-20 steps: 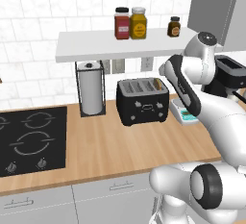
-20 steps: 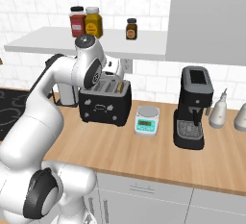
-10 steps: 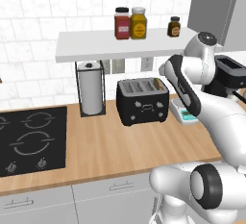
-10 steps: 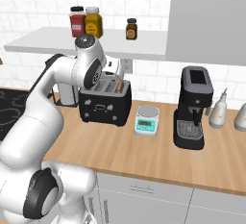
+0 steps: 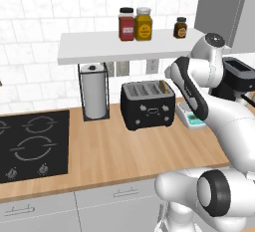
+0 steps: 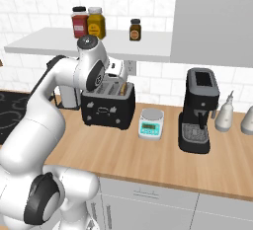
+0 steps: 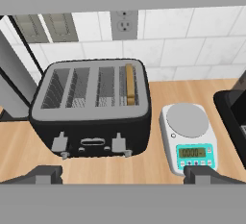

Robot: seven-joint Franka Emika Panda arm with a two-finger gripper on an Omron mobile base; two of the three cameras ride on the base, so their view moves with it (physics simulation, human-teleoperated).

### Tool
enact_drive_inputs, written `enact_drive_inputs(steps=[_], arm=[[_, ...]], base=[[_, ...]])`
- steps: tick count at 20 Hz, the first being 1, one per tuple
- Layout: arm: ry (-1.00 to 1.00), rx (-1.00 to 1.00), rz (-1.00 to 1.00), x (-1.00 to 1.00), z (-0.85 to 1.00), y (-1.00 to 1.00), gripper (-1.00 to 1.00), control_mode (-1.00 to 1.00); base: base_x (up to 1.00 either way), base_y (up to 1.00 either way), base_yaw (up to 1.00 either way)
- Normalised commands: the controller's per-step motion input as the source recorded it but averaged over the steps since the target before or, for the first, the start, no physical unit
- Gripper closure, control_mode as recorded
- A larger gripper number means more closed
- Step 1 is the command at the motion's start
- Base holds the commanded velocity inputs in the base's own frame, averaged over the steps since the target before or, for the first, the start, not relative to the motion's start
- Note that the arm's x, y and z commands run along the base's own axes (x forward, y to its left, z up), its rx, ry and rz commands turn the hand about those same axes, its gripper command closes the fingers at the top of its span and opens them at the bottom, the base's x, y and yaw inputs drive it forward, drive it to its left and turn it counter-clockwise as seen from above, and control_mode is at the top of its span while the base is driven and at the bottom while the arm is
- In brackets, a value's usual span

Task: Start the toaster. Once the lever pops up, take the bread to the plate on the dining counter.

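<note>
Item: toaster (image 7: 91,107), on the wood worktop against the tiled wall, scale (image 7: 187,136) just beside it.
Contents: bread (image 7: 129,83) upright in the slot nearest the scale, long axis running front to back.
Gripper (image 7: 122,172): released, jaws spread wide, empty; it hangs above and in front of the toaster.
Levers (image 7: 118,143): on the front face, below and ahead of the fingertips; apparently not yet pressed.
</note>
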Motion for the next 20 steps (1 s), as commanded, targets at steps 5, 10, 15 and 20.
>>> enact_drive_inputs(steps=[5,10,15,20], arm=[[0.0,0.0,0.0,0.0,0.0,0.0,-1.0,-1.0],[0.0,0.0,0.0,-0.03,0.0,0.0,-1.0,-1.0],[-0.04,0.0,0.0,-0.31,0.0,-0.09,-1.0,-1.0],[-0.09,0.0,0.0,-0.27,-0.06,-0.14,-1.0,-1.0]], base=[[0.0,0.0,0.0],[0.0,0.0,0.0],[0.0,0.0,0.0],[0.0,0.0,0.0]])
